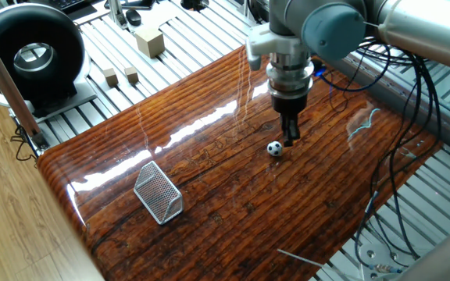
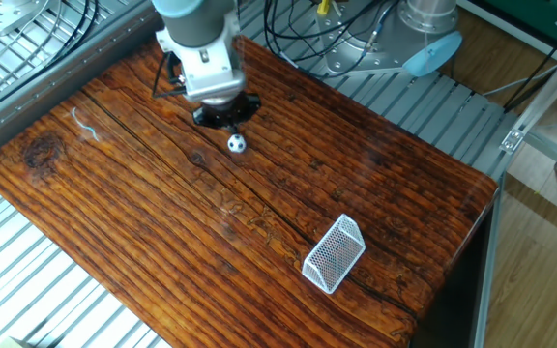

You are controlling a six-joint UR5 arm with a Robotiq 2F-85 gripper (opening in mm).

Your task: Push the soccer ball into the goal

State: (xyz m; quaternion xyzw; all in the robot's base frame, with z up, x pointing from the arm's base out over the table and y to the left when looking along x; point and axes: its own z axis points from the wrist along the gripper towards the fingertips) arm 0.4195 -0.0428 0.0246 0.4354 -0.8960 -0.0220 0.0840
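Note:
The soccer ball (image 1: 275, 148) is a tiny white ball with black patches on the wooden tabletop; it also shows in the other fixed view (image 2: 236, 144). My gripper (image 1: 291, 140) points straight down with its fingers together, right beside the ball on its right side, tips close to the board. In the other view the gripper (image 2: 226, 120) is just behind the ball. The goal (image 1: 158, 193), a small silver wire-mesh wedge, sits on the board near the front left corner, well apart from the ball; it also shows in the other view (image 2: 335, 253).
A big black ring-shaped device (image 1: 30, 56) stands at the far left off the board. Small wooden cubes (image 1: 121, 76) and a larger block (image 1: 149, 40) lie on the slatted metal table behind. Cables (image 1: 412, 117) hang to the right. A thin rod (image 1: 303, 253) lies at the board's front edge.

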